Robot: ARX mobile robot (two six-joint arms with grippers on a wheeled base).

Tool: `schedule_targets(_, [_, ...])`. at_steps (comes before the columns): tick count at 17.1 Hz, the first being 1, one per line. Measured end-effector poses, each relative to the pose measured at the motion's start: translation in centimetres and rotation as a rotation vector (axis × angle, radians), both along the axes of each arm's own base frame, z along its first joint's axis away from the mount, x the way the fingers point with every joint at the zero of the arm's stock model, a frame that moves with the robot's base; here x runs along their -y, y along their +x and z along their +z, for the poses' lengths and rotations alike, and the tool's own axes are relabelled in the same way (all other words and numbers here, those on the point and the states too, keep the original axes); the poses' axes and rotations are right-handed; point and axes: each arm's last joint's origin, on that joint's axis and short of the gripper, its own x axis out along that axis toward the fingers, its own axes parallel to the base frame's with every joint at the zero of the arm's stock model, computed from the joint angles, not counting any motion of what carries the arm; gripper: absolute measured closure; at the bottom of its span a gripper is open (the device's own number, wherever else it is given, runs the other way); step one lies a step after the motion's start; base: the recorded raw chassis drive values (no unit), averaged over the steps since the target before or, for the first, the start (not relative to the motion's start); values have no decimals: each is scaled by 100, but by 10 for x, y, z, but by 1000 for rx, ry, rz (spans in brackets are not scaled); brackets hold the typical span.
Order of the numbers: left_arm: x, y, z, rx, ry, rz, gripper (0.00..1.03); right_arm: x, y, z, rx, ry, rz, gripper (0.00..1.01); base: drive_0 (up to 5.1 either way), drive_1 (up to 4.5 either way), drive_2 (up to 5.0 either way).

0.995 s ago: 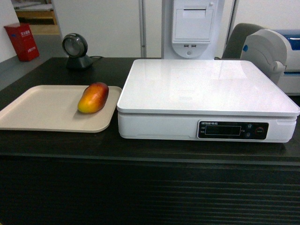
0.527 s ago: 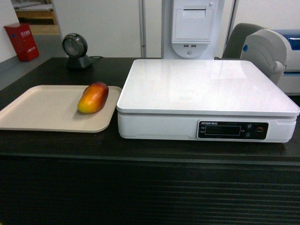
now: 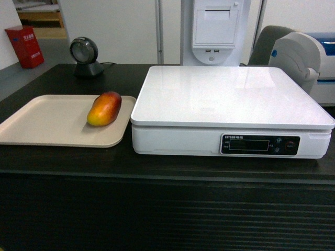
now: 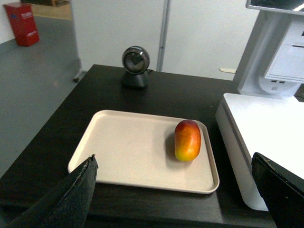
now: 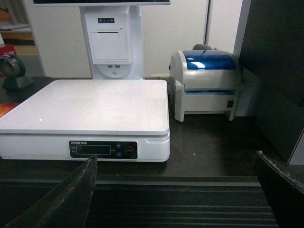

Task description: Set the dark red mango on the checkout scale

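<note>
A long dark brown-black checkout counter (image 3: 68, 157) w/ a flat top and ribbed slatted front fills the lower half of the head view. On it, centre-right of the frame, sits a large white scale (image 3: 230, 112) w/ a flat square platform and a dark display strip w/ buttons low on its front; nothing rests on the platform. Just left of the scale, nearly touching its base, lies a flat beige rectangular tray (image 3: 47, 123). At the upper right edge of the frame is a grey-white label printer w/ blue lid (image 3: 301, 57).

An oval dark red mango (image 3: 104, 109), red at the far end fading to orange-yellow at the near end, lies on the tray's right side, close to the scale. Upper left, behind the tray, stands a small round black scanner (image 3: 86, 56).

The left gripper (image 4: 175, 190) shows only in the left wrist view: two dark fingertips at the bottom corners, spread wide, holding nothing, w/ tray and mango between and beyond them. The right gripper (image 5: 175, 190), in the right wrist view, is likewise wide apart and empty, facing the scale front.
</note>
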Motion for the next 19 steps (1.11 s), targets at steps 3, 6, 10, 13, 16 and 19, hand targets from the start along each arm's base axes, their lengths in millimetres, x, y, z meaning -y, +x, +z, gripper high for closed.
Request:
schedule_targets(3, [-6, 79, -4, -65, 29, -112, 5, 0, 0, 0, 0, 0, 0, 3, 0, 0, 0])
schedule_targets(6, [0, 161, -41, -243, 44, -209, 5, 0, 0, 0, 0, 0, 0, 3, 0, 0, 0])
schedule_targets(10, [14, 241, -72, -360, 101, -325, 5, 0, 0, 0, 0, 0, 0, 3, 0, 0, 0])
schedule_targets(13, [20, 273, -83, -391, 118, -353, 5, 0, 0, 0, 0, 0, 0, 3, 0, 0, 0])
schedule_targets(16, [29, 291, -89, -406, 133, -384, 5, 0, 0, 0, 0, 0, 0, 3, 0, 0, 0])
schedule_targets(19, [36, 303, -97, -433, 130, -404, 5, 0, 0, 0, 0, 0, 0, 3, 0, 0, 0])
